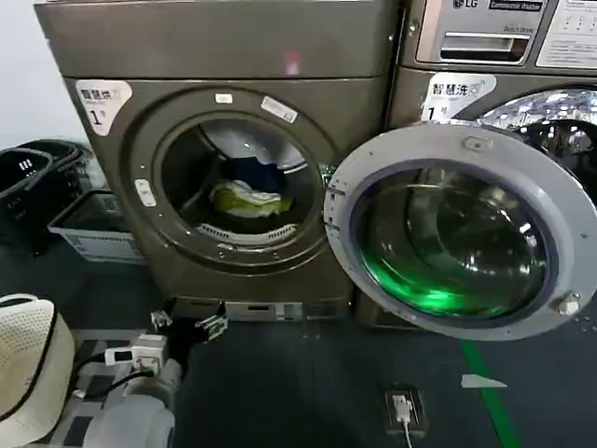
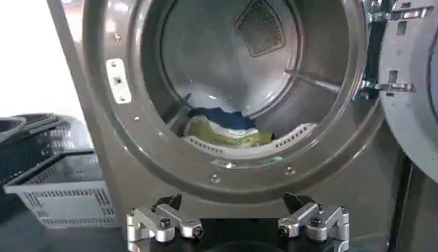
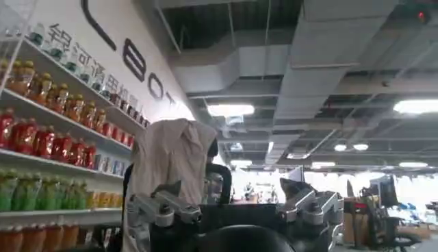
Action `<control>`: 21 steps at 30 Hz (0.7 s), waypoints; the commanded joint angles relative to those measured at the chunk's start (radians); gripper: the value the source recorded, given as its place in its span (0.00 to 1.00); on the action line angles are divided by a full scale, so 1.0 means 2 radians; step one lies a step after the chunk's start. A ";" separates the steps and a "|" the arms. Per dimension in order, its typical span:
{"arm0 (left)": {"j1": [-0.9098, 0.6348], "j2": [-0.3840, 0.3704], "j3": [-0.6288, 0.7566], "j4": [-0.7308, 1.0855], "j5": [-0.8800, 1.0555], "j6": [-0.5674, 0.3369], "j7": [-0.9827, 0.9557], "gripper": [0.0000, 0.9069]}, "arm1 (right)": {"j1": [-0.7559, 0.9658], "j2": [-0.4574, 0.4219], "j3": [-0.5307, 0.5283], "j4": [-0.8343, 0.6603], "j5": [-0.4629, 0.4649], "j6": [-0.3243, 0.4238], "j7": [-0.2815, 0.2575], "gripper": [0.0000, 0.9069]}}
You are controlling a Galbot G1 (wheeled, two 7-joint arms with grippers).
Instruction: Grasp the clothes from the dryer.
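The bronze-brown dryer (image 1: 233,56) stands in front of me with its grey-rimmed glass door (image 1: 569,224) swung wide open to the right. Low in the drum lie the clothes (image 1: 247,198), a yellow-green and white heap with a dark blue piece behind. The left wrist view looks straight into the porthole at the clothes (image 2: 222,130). My left gripper (image 1: 187,322) hovers open and empty low in front of the dryer's base, well short of the opening; its fingers (image 2: 164,220) stand wide apart. My right gripper (image 3: 233,198) is open, empty, and faces the room.
A dark basket (image 1: 28,177) and a grey crate (image 1: 89,224) sit left of the dryer. A second machine with a shiny drum (image 1: 560,121) stands behind the open door. A floor socket (image 1: 403,409) and green tape (image 1: 490,392) lie below.
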 commanded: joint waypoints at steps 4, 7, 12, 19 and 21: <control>0.000 0.000 0.001 -0.001 -0.001 0.025 0.002 1.00 | -0.003 -0.002 0.004 -0.006 0.002 0.002 0.002 1.00; 0.001 -0.001 0.002 0.000 0.000 0.025 0.002 1.00 | -0.001 -0.001 0.002 -0.006 0.002 0.003 0.002 1.00; 0.000 0.000 0.001 0.000 -0.001 0.025 0.003 1.00 | 0.002 0.001 -0.002 -0.002 0.001 0.003 0.002 1.00; 0.000 0.000 0.001 0.001 0.000 0.025 0.003 1.00 | 0.002 0.002 -0.002 -0.004 0.001 0.002 0.001 1.00; 0.001 -0.001 0.001 0.002 0.000 0.025 0.003 1.00 | 0.003 0.002 -0.002 -0.004 0.001 0.002 0.001 1.00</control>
